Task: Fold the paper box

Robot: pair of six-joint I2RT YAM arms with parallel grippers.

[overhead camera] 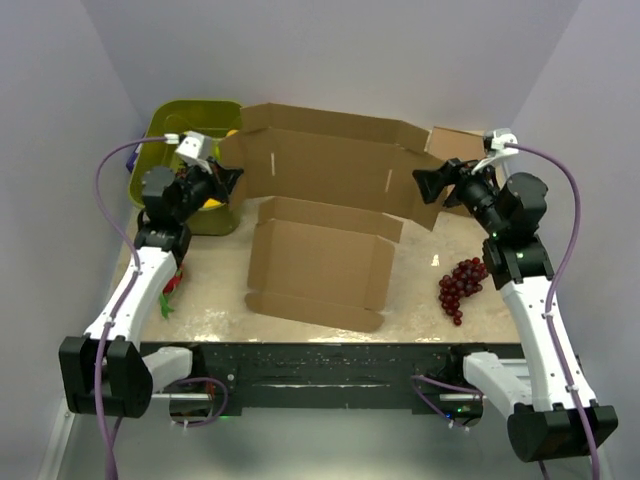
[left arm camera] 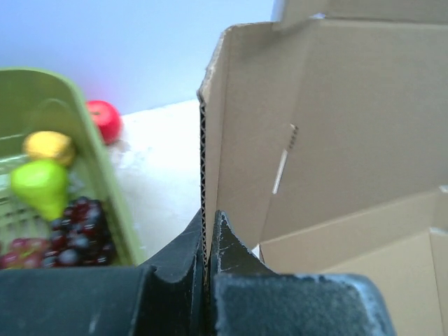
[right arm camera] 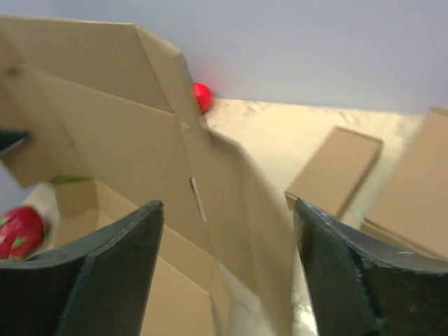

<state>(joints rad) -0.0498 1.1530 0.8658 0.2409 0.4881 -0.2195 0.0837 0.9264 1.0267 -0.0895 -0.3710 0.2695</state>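
- Closest to the arm bases, the paper box (overhead camera: 318, 268) sits mid-worktop (overhead camera: 420, 305). Its front panel lies flat, with low flaps raised along its edges.
- A bunch of dark grapes (overhead camera: 462, 284) rests on the worktop to the right of that panel, apart from it and just beside the right arm.
- Behind the flat panel, the box's wide back panel stands upright, with a side flap at each end.
- The left gripper (overhead camera: 233, 181) is clamped on the left flap. The left wrist view shows the corrugated edge pinched between its closed fingers.
- The right gripper (overhead camera: 432, 186) has its fingers spread wide, with the right flap between them. I cannot tell whether either finger touches the flap.
- A green basket (overhead camera: 185, 112) holding fruit stands behind the left gripper.
- A flat brown box (overhead camera: 452, 143) lies in the far right corner.
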